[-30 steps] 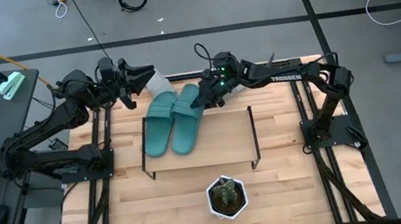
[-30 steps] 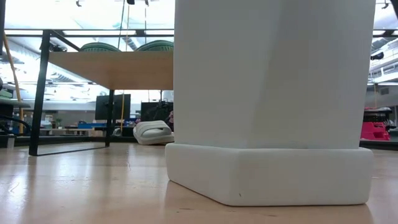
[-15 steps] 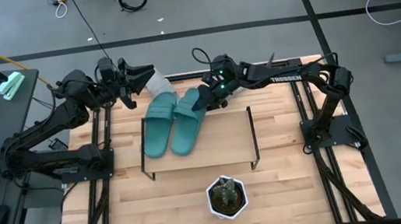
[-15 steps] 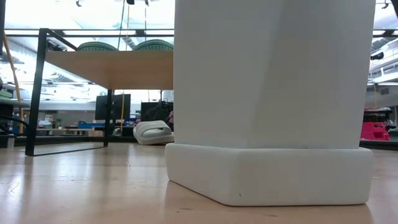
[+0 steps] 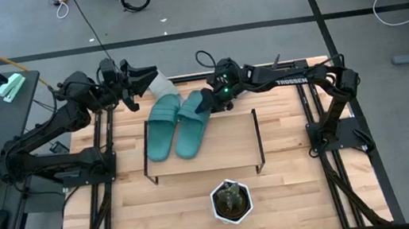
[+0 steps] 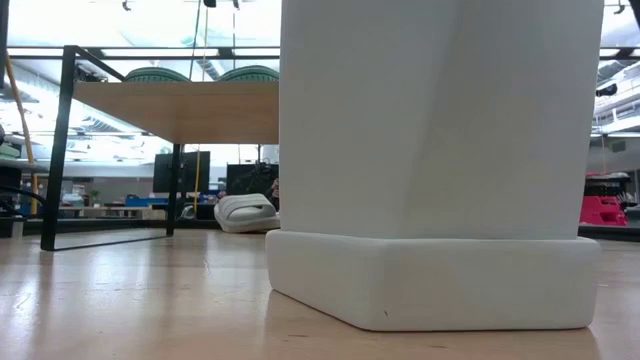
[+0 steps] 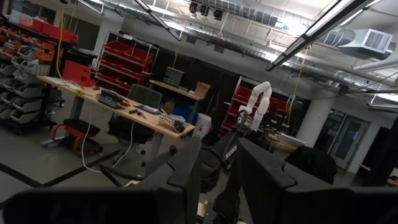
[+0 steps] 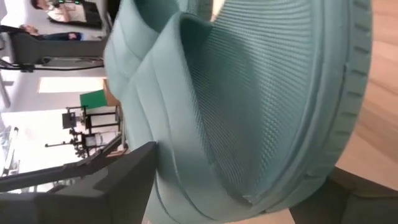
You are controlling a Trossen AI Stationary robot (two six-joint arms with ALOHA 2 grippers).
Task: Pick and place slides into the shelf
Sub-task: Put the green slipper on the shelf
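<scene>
Right gripper (image 5: pixel 205 104) was at the back edge of the low wooden shelf with thin black metal legs (image 5: pixel 229 147), its fingers spread around the toe end of one teal-green foam slide (image 5: pixel 189 120), which lay flat on the shelf board touching its teal-green mate (image 5: pixel 160 126). Left gripper (image 5: pixel 136 85) hung behind the shelf's back left corner, well above a light grey foam slide (image 5: pixel 162 85) on the table; whether its fingers were spread or pressed together could not be told.
</scene>
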